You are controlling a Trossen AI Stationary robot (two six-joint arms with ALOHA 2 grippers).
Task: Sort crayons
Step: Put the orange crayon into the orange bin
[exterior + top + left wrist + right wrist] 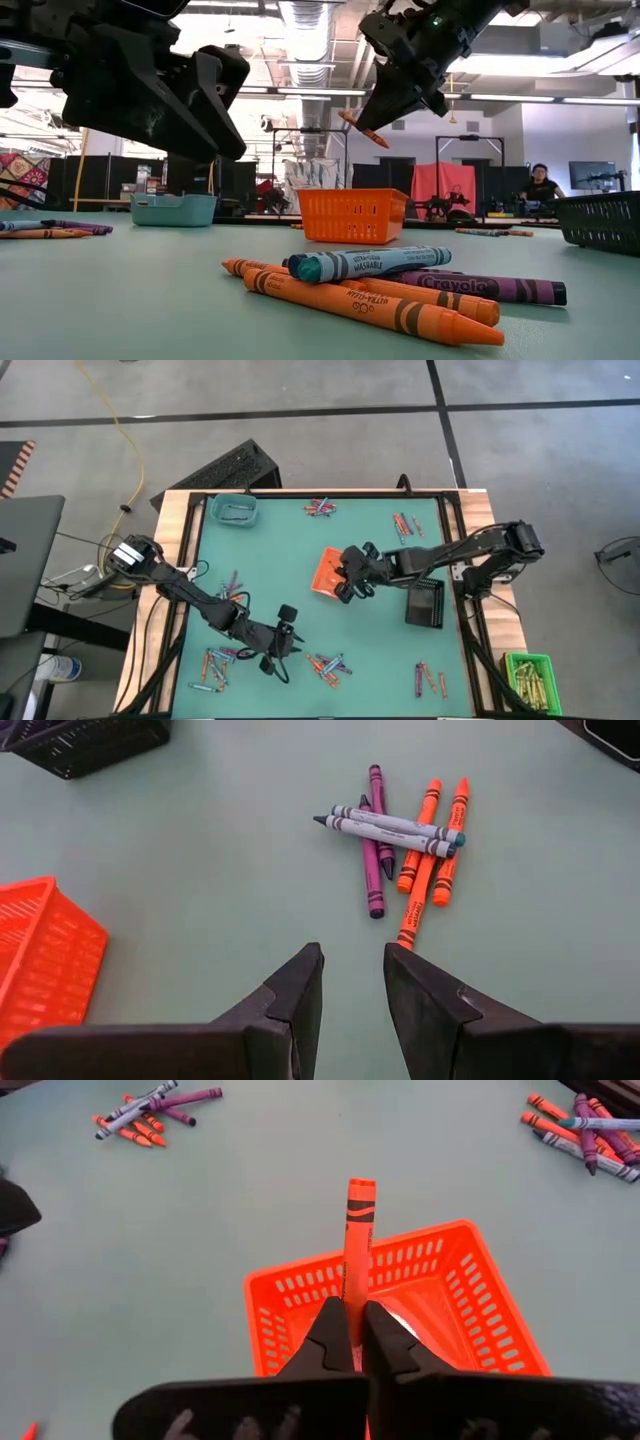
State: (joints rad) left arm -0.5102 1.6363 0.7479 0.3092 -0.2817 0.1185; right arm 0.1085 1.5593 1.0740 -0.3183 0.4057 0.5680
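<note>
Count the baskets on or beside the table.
4: a teal basket at the far left corner, an orange basket mid-table, a black basket right of it, and a green basket off the table's near right corner. None seems hidden.

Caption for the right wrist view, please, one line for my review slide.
Right gripper shut on an orange crayon, holding it above the orange basket on the green table.

Two dark jointed arms, black cabling along the links; blunt matte-black wedge fingers (pixel 290 1005) on each pincer.
</note>
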